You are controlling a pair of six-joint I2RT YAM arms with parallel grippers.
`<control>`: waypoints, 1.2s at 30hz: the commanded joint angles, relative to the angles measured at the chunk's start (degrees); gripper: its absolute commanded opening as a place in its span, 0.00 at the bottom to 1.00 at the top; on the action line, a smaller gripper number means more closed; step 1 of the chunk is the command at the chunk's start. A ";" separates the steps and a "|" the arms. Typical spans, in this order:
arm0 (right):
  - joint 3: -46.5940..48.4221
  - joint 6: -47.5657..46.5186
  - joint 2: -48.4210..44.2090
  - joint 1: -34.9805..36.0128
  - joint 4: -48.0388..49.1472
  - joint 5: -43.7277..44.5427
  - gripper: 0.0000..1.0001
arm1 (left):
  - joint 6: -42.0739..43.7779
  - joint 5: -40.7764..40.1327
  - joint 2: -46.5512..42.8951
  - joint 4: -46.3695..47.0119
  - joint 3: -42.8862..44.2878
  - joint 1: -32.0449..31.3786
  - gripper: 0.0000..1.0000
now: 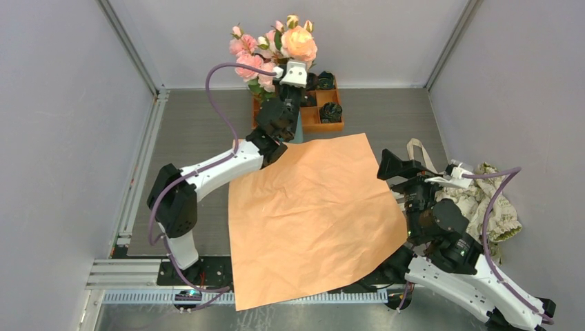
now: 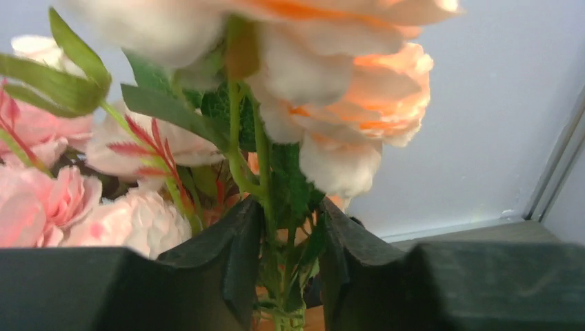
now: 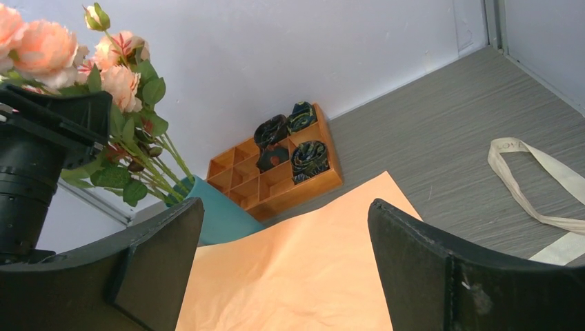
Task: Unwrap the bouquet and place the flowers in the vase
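Nearest the arm bases lies the sheet of orange paper [image 1: 310, 214], spread flat and unfolded on the grey surface [image 1: 207, 124], its near edge reaching over the rail at the front. No flowers lie on it.

At the sheet's right edge hangs the right hand [image 1: 403, 181]. Its two fingers stand wide apart (about as far as they can be seen to go), with nothing between them and nothing touching them. Its own camera looks through the gap across the paper. Just right of that arm a crumpled cream patterned paper wad [image 1: 493, 207] sits against the side wall. A cream ribbon [image 1: 417, 148] lies loose on the surface, just beyond the right hand.

Farther back, the left arm reaches over the sheet's far corner, and the left hand [image 1: 293, 72] is up among the flowers [image 1: 283, 48]. In the left wrist view its fingers [image 2: 234, 255] stand a narrow way apart, with the green stems running up between them. Whether they press on the stems or only flank them, I cannot tell.

The pink and peach roses stand upright, their stems going down into the mouth of the teal vase [image 3: 217, 214]. The vase stands at the far corner of the paper, just beside the orange wooden tray [image 1: 314, 124]. Dark rosette lumps [image 1: 331, 110] sit in some of the tray's compartments near the back wall.
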 commanded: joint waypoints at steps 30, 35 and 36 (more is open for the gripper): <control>-0.19 7.61 -3.46 0.16 -5.85 -1.04 0.96 | -10.39 -9.94 -11.04 -3.65 -15.60 -7.84 0.70; -0.15 8.36 -3.99 0.15 -6.84 -1.08 0.96 | -11.62 -10.69 -11.05 -5.77 -16.04 -7.98 0.70; -0.09 8.40 -4.06 0.18 -6.93 -1.06 0.96 | -12.06 -10.90 -11.10 -6.16 -16.28 -7.97 0.70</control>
